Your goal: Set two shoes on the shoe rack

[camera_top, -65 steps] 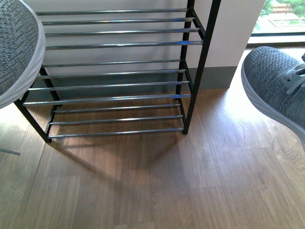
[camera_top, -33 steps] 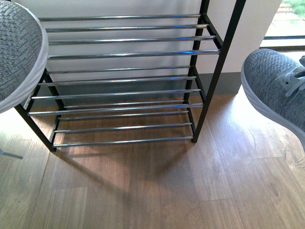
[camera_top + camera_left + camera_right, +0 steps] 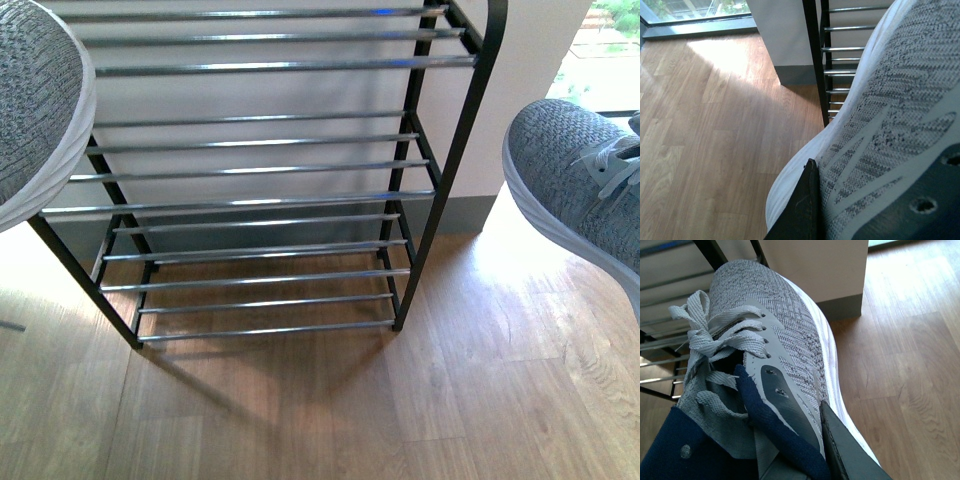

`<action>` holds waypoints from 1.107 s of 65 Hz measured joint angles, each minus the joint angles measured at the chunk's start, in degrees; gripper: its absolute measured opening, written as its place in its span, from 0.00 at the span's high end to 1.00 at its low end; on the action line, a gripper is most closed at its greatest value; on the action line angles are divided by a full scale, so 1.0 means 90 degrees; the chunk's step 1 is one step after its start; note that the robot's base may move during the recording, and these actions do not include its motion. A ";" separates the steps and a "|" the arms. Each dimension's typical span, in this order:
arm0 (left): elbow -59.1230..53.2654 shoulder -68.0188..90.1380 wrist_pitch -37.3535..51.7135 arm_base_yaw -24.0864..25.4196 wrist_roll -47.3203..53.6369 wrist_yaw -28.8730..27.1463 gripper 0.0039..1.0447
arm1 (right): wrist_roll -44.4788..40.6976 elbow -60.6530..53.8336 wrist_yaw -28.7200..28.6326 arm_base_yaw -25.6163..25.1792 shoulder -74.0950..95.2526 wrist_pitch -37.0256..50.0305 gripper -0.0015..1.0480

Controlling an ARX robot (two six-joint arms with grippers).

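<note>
The shoe rack (image 3: 260,205) with black frame and chrome bars stands against the wall, straight ahead in the front view. One grey sneaker (image 3: 35,100) hangs in the air at the far left, toe toward the rack's left side. The other grey sneaker (image 3: 580,195) hangs at the far right, beside the rack's right post. My left gripper is shut on the left sneaker (image 3: 890,125); one black finger (image 3: 802,205) presses its side. My right gripper is shut on the right sneaker (image 3: 785,335); one finger (image 3: 840,445) lies along its outer side. The pale blue slides are out of view.
Wooden floor (image 3: 330,410) lies in front of the rack. A white wall with grey skirting (image 3: 465,215) runs behind it. A bright glass door or window (image 3: 610,50) is at the far right. The rack's edge also shows in the left wrist view (image 3: 815,60).
The rack has grown smaller and shifted lower and rightward in the front view, so the view has drawn back. Both sneakers stay held at the view's edges.
</note>
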 joint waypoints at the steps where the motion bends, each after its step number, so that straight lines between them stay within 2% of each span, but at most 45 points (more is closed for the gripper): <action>1: 0.0000 0.0000 0.0000 0.0000 0.0002 -0.0005 0.99 | 0.0000 0.0002 -0.0002 0.0000 0.0000 0.0000 0.99; 59: 0.0002 0.0000 0.0000 0.0000 0.0002 -0.0007 0.99 | -0.0005 0.0002 -0.0044 -0.0002 0.0000 0.0017 0.99; 63: 0.0002 0.0000 0.0000 0.0000 0.0000 -0.0007 0.99 | -0.0061 -0.0129 -0.0678 -0.0044 0.0206 0.0828 0.99; 65: 0.0002 0.0000 0.0000 0.0000 0.0000 -0.0010 0.99 | -0.0053 -0.0163 -0.1088 -0.0007 0.0466 0.1545 0.99; 68: 0.0002 -0.0002 0.0000 0.0000 0.0002 -0.0010 0.99 | 0.0070 0.0032 -0.1219 0.0248 0.0780 0.2057 0.99; 72: 0.0002 0.0000 0.0000 0.0000 0.0002 -0.0002 0.99 | 0.0335 0.0478 -0.1056 0.0685 0.1112 0.1970 0.99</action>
